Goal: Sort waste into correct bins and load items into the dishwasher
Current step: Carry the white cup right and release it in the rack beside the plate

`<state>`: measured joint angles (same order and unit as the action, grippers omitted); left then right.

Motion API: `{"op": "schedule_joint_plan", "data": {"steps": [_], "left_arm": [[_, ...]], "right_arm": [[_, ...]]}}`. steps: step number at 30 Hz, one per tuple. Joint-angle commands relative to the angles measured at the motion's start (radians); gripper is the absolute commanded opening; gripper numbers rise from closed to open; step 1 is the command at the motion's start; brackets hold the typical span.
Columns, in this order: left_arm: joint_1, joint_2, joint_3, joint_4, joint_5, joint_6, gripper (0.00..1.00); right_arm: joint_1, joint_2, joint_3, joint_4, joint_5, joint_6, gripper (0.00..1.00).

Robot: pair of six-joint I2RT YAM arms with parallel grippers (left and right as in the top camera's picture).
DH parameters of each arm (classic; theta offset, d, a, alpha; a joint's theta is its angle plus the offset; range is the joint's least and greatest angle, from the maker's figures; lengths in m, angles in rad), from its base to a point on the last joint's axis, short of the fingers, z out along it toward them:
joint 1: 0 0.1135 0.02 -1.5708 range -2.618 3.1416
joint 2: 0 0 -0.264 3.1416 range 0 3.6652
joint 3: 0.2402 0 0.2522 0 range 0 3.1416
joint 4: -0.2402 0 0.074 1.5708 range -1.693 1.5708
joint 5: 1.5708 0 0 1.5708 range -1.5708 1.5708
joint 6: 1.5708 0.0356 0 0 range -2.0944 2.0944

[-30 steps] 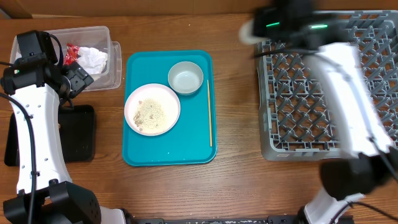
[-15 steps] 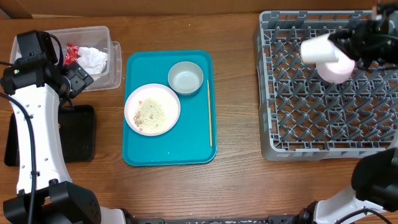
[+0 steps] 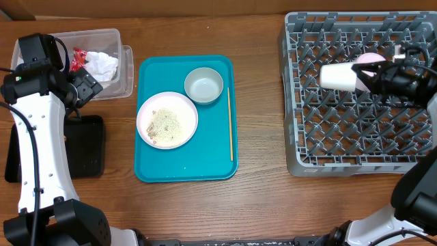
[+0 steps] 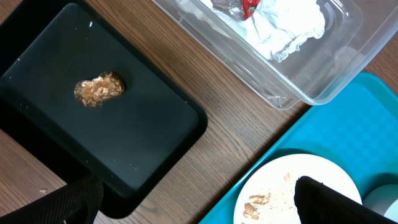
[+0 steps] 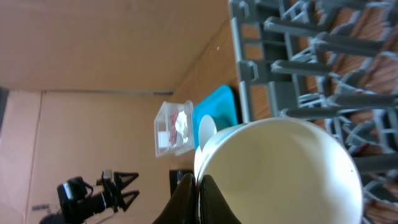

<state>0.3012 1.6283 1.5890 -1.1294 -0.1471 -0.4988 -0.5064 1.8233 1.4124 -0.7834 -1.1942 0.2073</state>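
My right gripper (image 3: 371,78) is shut on the rim of a white cup (image 3: 339,76), which it holds on its side over the grey dishwasher rack (image 3: 355,147). In the right wrist view the fingers (image 5: 198,188) pinch the cup (image 5: 280,168) wall. My left gripper (image 3: 85,85) is open and empty beside the clear waste bin (image 3: 127,68); its fingers (image 4: 199,205) spread wide above the table. A teal tray (image 3: 184,167) holds a white plate with crumbs (image 3: 167,119), a small bowl (image 3: 203,85) and a chopstick (image 3: 230,123).
The clear bin (image 4: 292,81) holds white tissue (image 3: 102,65) and a red wrapper. A black tray (image 4: 143,130) with a food scrap (image 4: 98,89) lies at the left table edge, also seen from overhead (image 3: 85,150). Bare wood lies between the teal tray and the rack.
My right arm has swung back over the rack with the cup, lowering it and turning it onto its side. The left arm has not moved.
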Motion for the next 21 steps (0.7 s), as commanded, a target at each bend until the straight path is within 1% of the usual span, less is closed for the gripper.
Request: {"op": "schedule_joint_plan", "data": {"steps": [1,6,13,21], "left_arm": [[0.0,0.008,-0.005,0.002,-0.01,-0.01,1.0],[0.0,0.008,-0.005,0.002,-0.01,-0.01,1.0],[0.0,0.008,-0.005,0.002,-0.01,-0.01,1.0],[0.0,0.008,-0.005,0.002,-0.01,-0.011,1.0]], "right_arm": [[-0.04,-0.002,-0.056,0.06,-0.038,0.033,0.04],[-0.039,-0.002,-0.117,0.111,-0.038,0.033,0.04],[-0.04,-0.002,-0.176,0.085,-0.039,0.057,0.04],[-0.04,-0.002,-0.183,0.097,-0.087,0.076,0.04]]}}
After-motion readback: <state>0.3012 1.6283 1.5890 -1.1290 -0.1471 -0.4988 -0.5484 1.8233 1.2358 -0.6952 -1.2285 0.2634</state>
